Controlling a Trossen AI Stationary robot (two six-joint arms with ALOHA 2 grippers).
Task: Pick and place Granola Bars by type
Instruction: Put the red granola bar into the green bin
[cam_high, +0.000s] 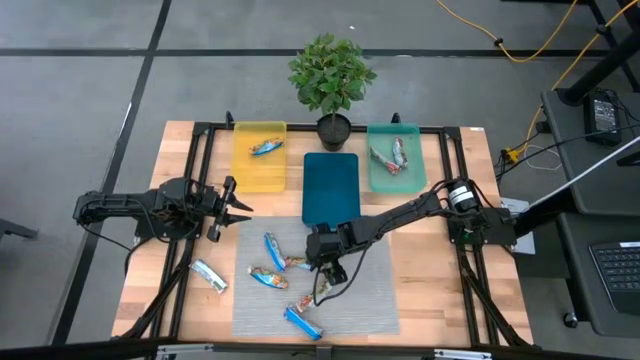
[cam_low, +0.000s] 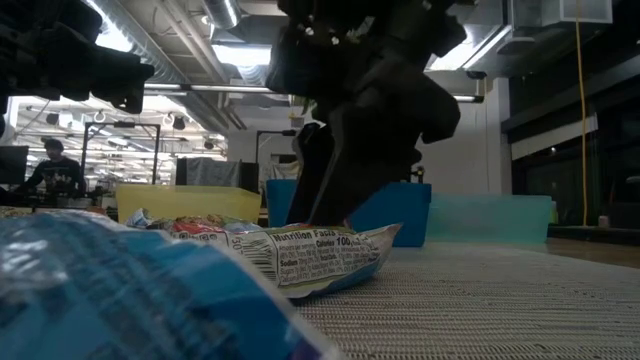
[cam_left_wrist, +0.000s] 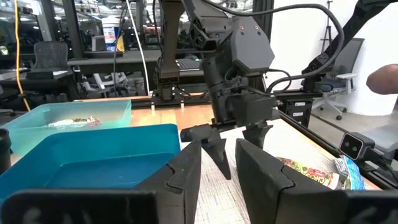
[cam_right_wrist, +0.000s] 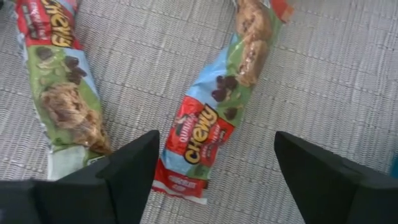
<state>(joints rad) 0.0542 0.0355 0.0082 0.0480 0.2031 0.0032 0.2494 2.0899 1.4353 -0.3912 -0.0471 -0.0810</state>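
Observation:
Several granola bars lie flat on the grey mat (cam_high: 370, 290): a red-orange one (cam_right_wrist: 208, 121) directly under my right gripper (cam_right_wrist: 214, 165), and a second red-orange one (cam_right_wrist: 62, 93) beside it. Three blue ones (cam_high: 272, 248) (cam_high: 301, 320) also lie on the mat, and a silvery-white one (cam_high: 208, 275) on the wood. My right gripper (cam_high: 330, 275) slants down over the mat, open, with its fingers on either side of the bar's near end and above it. My left gripper (cam_high: 238, 205) waits level at the table's left, open and holding nothing.
Three trays stand along the far side: yellow (cam_high: 245, 170) holding one bar, dark blue (cam_high: 331, 190), and light teal (cam_high: 410, 175) holding bars. A potted plant (cam_high: 332, 80) stands behind them. A black frame rail (cam_high: 200, 160) borders the table.

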